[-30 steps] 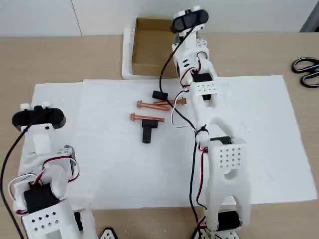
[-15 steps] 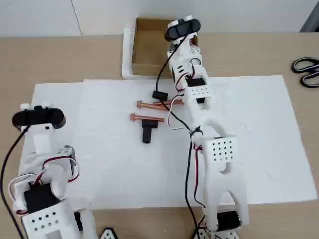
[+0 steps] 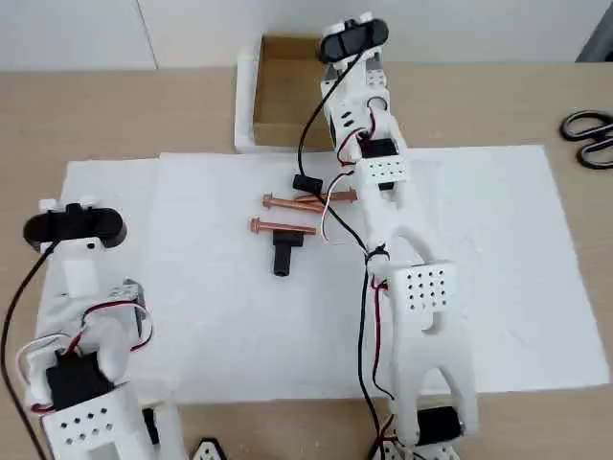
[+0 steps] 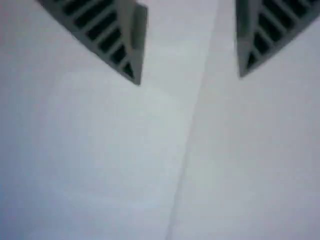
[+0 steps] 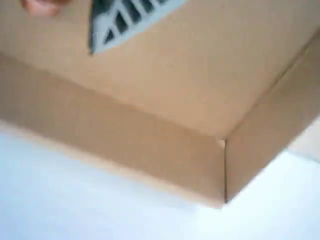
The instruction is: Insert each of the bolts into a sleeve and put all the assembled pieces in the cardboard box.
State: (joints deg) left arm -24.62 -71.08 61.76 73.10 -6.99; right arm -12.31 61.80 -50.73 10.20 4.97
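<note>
Bolts [image 3: 268,226] are laid on sheet [image 3: 192,287], long axis across table, heads twd left arm [image 3: 77,278], sleeve [image 3: 283,257] beside. Box [image 5: 150,75] corner is seen close under right gripper [image 5: 125,17]; its state cannot be told. Left gripper [image 4: 189,77] jaws are apart over sheet.

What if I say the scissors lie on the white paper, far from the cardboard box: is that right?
No. The high view shows the scissors on the bare table, just off the white paper; they are indeed far from the cardboard box.

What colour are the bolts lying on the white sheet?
The bolts are copper-coloured, a metallic reddish brown; the high view shows them best.
</note>
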